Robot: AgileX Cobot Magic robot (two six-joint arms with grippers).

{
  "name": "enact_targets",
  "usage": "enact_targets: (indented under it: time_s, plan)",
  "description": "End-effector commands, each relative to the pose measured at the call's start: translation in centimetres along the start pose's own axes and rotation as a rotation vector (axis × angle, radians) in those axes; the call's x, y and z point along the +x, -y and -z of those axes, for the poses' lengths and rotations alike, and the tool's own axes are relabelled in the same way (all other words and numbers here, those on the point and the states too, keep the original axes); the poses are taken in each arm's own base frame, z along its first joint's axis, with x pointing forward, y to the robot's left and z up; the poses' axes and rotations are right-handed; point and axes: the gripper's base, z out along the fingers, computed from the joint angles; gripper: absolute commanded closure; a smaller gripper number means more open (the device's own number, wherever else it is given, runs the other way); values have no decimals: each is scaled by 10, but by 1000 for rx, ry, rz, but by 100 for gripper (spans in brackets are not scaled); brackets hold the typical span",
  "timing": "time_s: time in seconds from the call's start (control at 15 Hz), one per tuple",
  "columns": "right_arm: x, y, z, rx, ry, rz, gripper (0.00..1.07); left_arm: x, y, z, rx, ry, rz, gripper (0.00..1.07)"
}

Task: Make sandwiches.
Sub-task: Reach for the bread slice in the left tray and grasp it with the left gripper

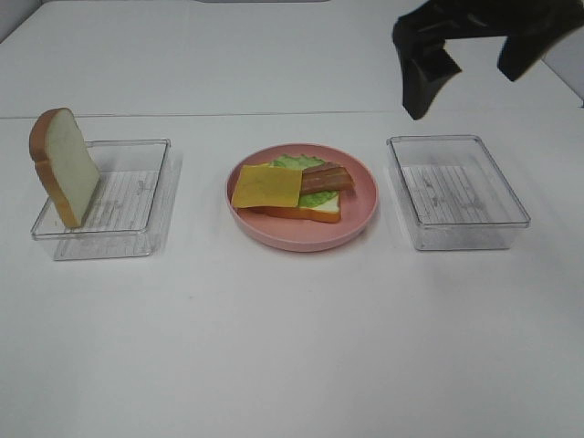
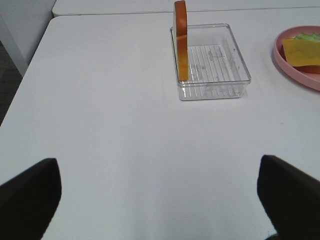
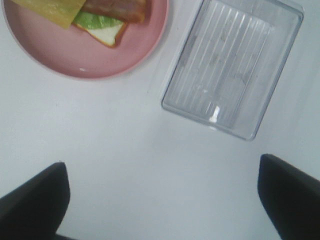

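Since the top bread slice (image 1: 68, 164) stands on edge against the left clear box (image 1: 137, 205), easy to grab, the sandwich (image 1: 292, 192) on the pink plate (image 1: 301, 243) has no top yet | left gripper (image 2: 160, 197) wide open, holding nothing | right gripper (image 3: 162, 200) wide open too, nothing in it

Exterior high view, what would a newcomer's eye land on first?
The pink plate in the middle, bearing an open sandwich with a yellow cheese square and bacon on top. Next, the bread slice standing on edge inside the left tray, and the dark right end effector hovering open near the right tray.
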Motion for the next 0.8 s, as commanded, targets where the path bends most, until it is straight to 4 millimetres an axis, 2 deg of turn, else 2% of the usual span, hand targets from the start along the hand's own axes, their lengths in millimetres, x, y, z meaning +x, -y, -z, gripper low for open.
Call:
enact_targets:
  time_s: [0.07, 0.13, 0.2, 0.33, 0.47, 0.53, 0.6, 0.67, 0.8]
  plan:
    - [37, 5, 16, 19, -80, -44, 9, 0, 0, 0, 3, 4, 1, 6]
    - [52, 7, 23, 20, -75, -60, 9, 0, 0, 0, 3, 4, 1, 6]
    - [77, 9, 35, 20, -58, -80, 9, 0, 0, 0, 3, 4, 1, 6]
    - [102, 10, 41, 22, -46, -84, 9, 0, 0, 0, 3, 4, 1, 6]
    - [145, 11, 43, 21, -38, -115, 9, 0, 0, 0, 3, 4, 1, 6]
    - [166, 11, 43, 25, -20, -124, 9, 0, 0, 0, 3, 4, 1, 6]
    - [174, 11, 42, 27, -11, -123, 9, 0, 0, 0, 3, 4, 1, 6]
    - [204, 10, 34, 27, 2, -132, 9, 0, 0, 0, 3, 4, 1, 6]
    - [240, 9, 22, 29, 3, -173, 9, 0, 0, 0, 3, 4, 1, 6]
